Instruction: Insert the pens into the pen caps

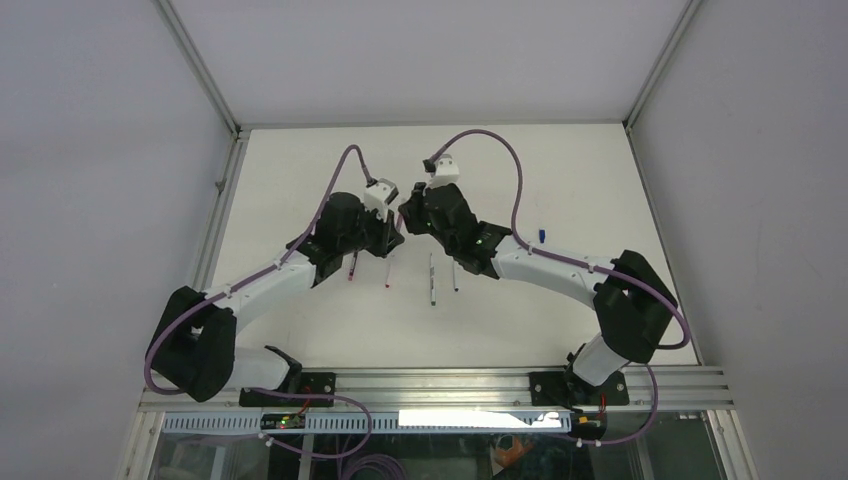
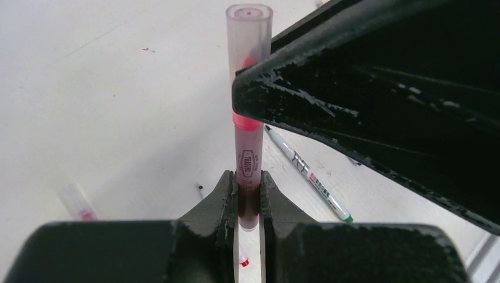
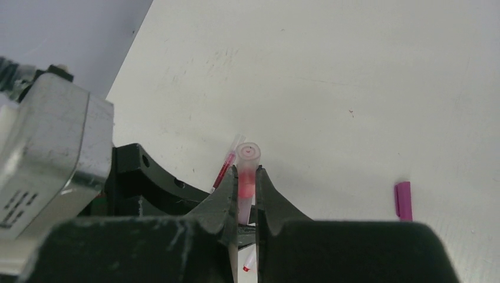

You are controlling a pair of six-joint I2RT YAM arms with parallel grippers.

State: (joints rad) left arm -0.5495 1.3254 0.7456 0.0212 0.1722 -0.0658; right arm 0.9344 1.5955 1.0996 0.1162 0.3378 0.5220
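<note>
Above the table's middle my two grippers meet, the left gripper (image 1: 392, 236) and the right gripper (image 1: 408, 220). My left gripper (image 2: 247, 177) is shut on the lower body of a pinkish-red pen (image 2: 248, 154), which stands upright between its fingers. A translucent pale pink pen cap (image 2: 249, 29) sits over the pen's upper end, and the red tip shows through its wall. My right gripper (image 3: 248, 172) is shut on that cap (image 3: 248, 154). Its black finger (image 2: 354, 100) crosses the left wrist view just above the pen's red collar.
Loose pens lie on the table below the grippers: a dark red one (image 3: 226, 167), a white one with a red tip (image 2: 243, 261), a white one with a green tip (image 2: 306, 174). A magenta cap (image 3: 403, 200) lies to the right, a blue cap (image 1: 541, 234) farther right.
</note>
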